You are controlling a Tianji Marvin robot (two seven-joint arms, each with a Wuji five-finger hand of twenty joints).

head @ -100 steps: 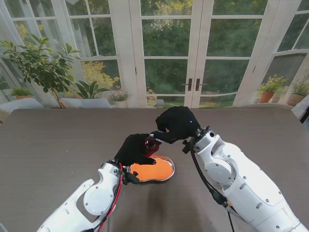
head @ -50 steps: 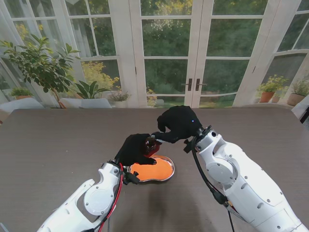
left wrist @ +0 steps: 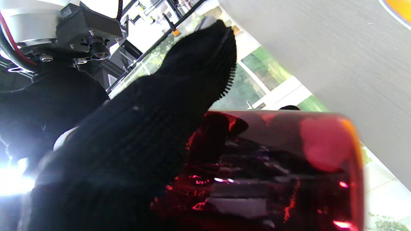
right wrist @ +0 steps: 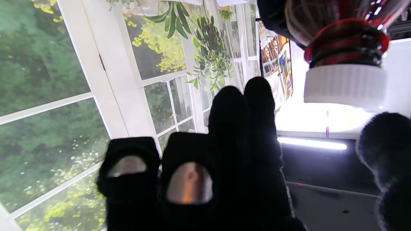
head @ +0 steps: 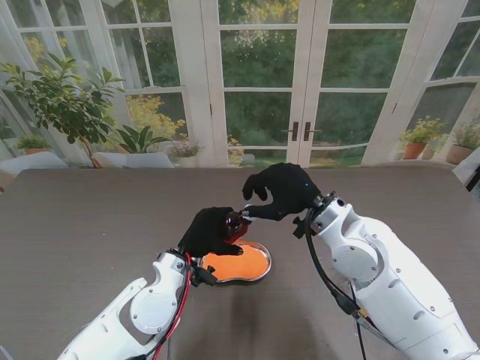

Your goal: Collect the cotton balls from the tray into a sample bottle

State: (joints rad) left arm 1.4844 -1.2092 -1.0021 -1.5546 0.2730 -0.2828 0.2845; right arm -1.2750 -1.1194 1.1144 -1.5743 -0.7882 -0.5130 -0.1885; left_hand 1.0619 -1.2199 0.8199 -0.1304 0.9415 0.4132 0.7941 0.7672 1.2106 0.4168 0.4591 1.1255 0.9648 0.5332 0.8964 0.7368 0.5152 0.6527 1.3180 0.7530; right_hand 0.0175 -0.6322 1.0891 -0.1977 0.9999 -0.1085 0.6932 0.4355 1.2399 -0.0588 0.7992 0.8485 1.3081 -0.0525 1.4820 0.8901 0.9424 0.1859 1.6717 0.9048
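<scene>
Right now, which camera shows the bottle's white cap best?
The right wrist view: the white cap is sharp, its ribbed side showing under the red bottle neck, clear of the right hand. The stand view shows only a speck between the hands. The left wrist view shows the bottle body in the left hand, no cap.

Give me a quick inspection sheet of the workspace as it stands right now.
Surface: grey-brown table, bare where visible.
Job's things: red sample bottle in the left hand, white cap still on; orange-lined tray partly under that hand; cotton balls not made out.
Clutter: nothing seen.
Hands: left hand shut on the bottle; right hand at the cap end, grip unclear.
Cables: red cable along left forearm; black cable along right forearm.
Surroundings: glass doors, potted plant.
</scene>
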